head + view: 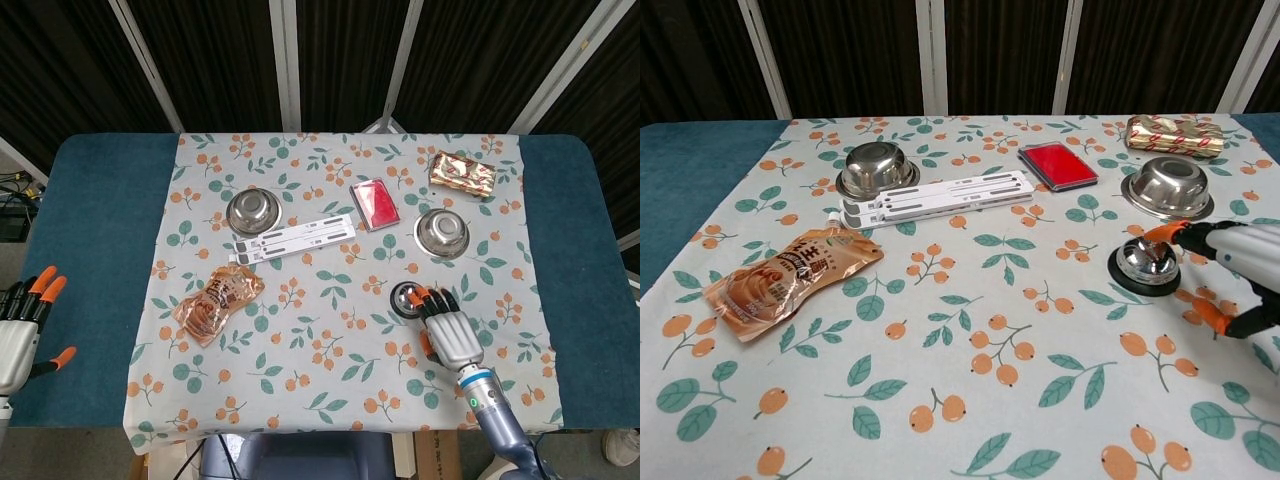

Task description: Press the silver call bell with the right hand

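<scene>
The silver call bell (406,298) (1141,264) on its black base stands on the floral cloth at the right. My right hand (446,331) (1232,270) lies flat just right of it, fingers stretched out, orange fingertips (1162,234) over the top of the bell's dome. Whether they touch the button cannot be told. It holds nothing. My left hand (22,325) hovers at the table's left edge over the blue cover, fingers apart and empty, seen only in the head view.
A steel bowl (1167,186) sits just behind the bell, a red pad (1057,165) and gold packet (1173,134) further back. A white folded stand (938,197), a second bowl (876,167) and a brown pouch (788,278) lie to the left.
</scene>
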`<state>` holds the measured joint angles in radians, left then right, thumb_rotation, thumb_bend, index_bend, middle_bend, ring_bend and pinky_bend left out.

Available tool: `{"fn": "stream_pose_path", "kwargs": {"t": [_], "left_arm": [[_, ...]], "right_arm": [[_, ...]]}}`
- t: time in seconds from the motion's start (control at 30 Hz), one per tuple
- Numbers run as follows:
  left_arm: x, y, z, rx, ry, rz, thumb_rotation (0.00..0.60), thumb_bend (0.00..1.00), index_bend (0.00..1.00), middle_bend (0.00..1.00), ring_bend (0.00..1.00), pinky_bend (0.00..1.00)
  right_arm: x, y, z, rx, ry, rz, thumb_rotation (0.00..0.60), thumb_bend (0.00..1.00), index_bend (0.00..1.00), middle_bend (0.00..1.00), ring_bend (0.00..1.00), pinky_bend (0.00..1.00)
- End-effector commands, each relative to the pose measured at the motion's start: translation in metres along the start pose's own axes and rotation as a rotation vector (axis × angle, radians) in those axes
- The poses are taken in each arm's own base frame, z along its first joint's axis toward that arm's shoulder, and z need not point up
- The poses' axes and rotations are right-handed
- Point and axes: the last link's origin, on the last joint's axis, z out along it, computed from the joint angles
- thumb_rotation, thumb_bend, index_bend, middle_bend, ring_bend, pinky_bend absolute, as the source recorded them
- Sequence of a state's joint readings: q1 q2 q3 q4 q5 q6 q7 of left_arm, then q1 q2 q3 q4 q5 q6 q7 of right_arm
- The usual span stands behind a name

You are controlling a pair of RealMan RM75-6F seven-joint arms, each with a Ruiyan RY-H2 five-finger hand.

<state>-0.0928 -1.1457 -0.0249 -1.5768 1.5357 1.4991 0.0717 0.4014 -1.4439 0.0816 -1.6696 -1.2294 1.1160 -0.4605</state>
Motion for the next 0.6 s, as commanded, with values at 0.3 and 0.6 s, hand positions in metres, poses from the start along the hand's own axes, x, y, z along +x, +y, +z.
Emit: {"fn": "stream_pose_path", "kwargs": {"t": [0.3, 0.6], "left_arm": [[0.0, -0.001, -0.001, 0.0, 0.0, 0.012, 0.6, 0.07, 0.0, 0.0, 0.0, 0.0], [0.0, 0.0, -0.004, -0.008, 0.005, 0.018, 0.6, 0.06, 0.0, 0.0, 0.0, 0.0]], "right_arm": [[0.05, 0.031, -0.035, -0.03, 0.143, 0.04, 0.6, 0.5, 0.0, 0.0, 0.0, 0.0], [0.05, 0.083, -0.099, -0.078, 0.16, -0.037, 0.6, 0.44, 0.0, 0.0, 0.0, 0.0]]}}
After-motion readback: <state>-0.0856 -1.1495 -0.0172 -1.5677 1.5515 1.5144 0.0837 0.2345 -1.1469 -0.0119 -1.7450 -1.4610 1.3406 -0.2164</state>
